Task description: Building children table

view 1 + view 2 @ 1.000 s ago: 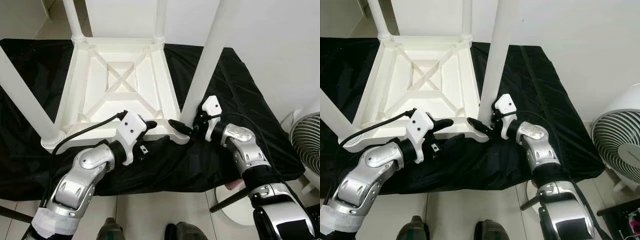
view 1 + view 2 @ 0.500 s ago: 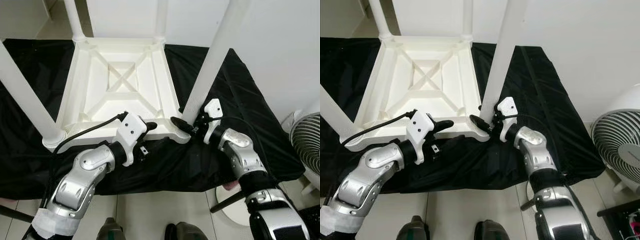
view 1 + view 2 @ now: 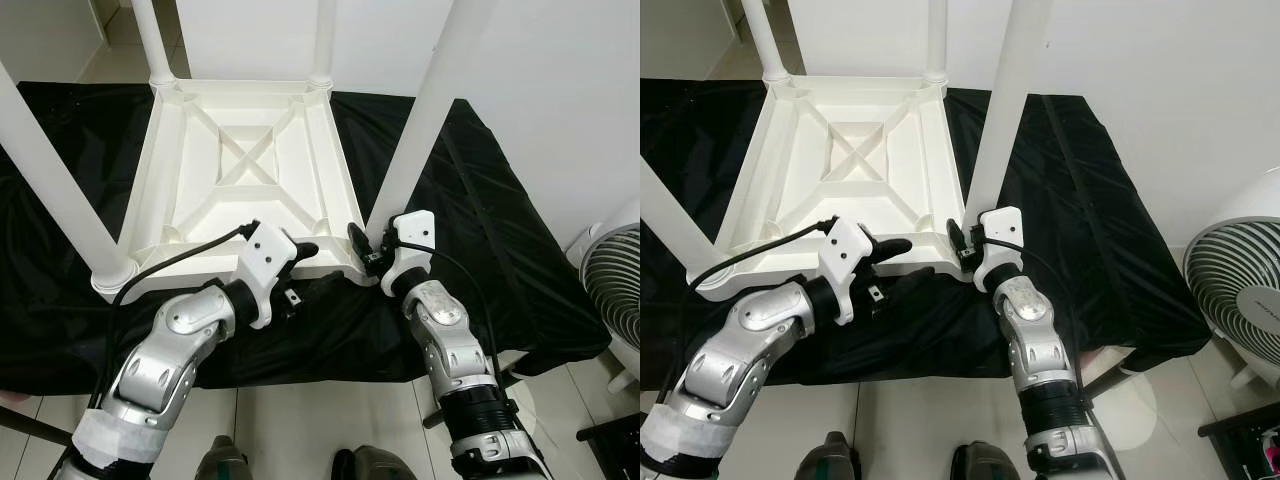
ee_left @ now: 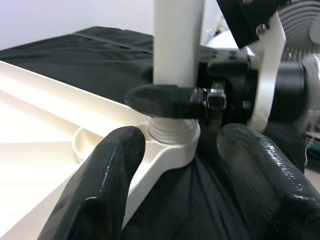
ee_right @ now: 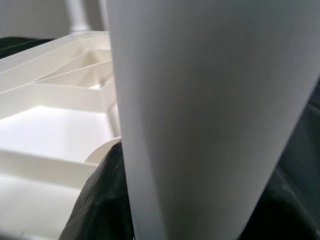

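My left tool [image 3: 300,262] sits at the near rim of the upturned children table [image 3: 245,180], fingers [image 4: 107,170] spread wide, one over the rim and one outside it, clasping nothing. Just beside it my right tool [image 3: 368,250] is clamped round the base of the near right leg [image 3: 425,120], where it enters the corner socket [image 4: 172,137]; one black finger [image 4: 165,100] lies across the leg just above the collar. To do this well I judge I should keep the leg square to the socket, turn or press from low down, and brace the rim so the frame doesn't skid on the black cloth [image 3: 480,240]. Beyond, three more legs stand up from the table's other corners. The table lies top down on the cloth-covered surface.
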